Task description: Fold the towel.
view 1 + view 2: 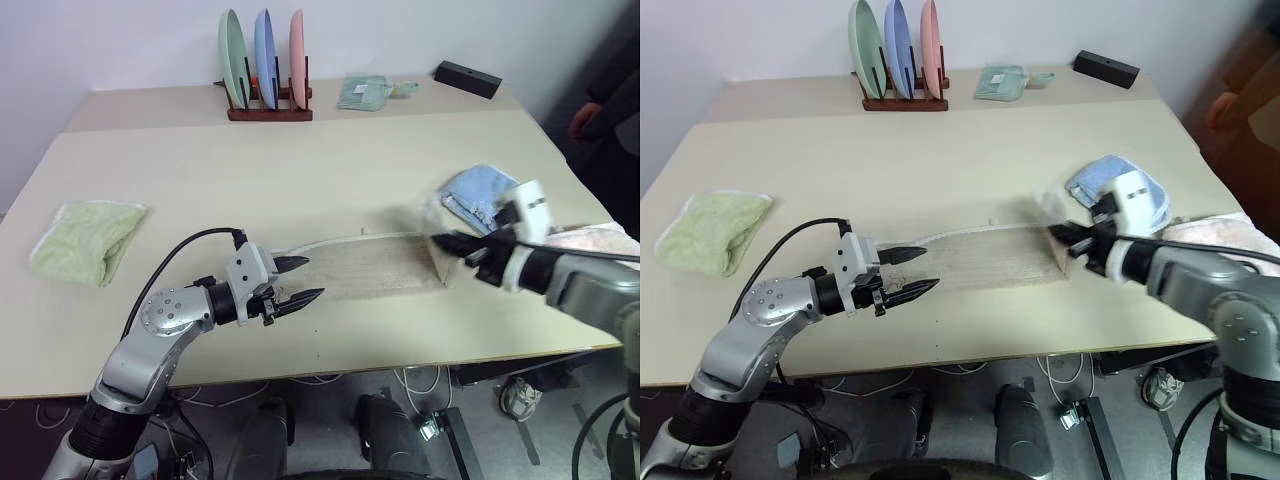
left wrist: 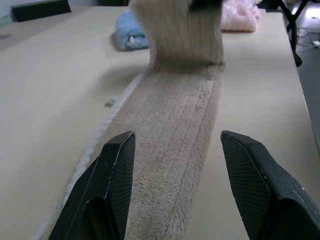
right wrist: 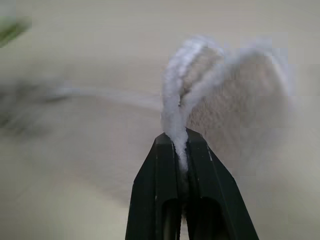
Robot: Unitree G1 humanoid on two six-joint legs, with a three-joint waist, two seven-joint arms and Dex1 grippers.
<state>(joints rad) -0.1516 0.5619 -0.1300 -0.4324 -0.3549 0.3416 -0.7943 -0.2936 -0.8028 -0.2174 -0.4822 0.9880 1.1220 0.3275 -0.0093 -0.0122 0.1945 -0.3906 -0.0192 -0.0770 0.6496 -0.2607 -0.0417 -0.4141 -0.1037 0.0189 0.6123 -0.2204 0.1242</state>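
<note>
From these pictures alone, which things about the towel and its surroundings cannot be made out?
- Towel: its lifted end is smeared by motion in the right wrist view, where the right end effector pinches the corded edge.
- Towel's near end: cut off between the left end effector fingers in the left wrist view.
- Pink cloth: cut by the frame edge.
</note>
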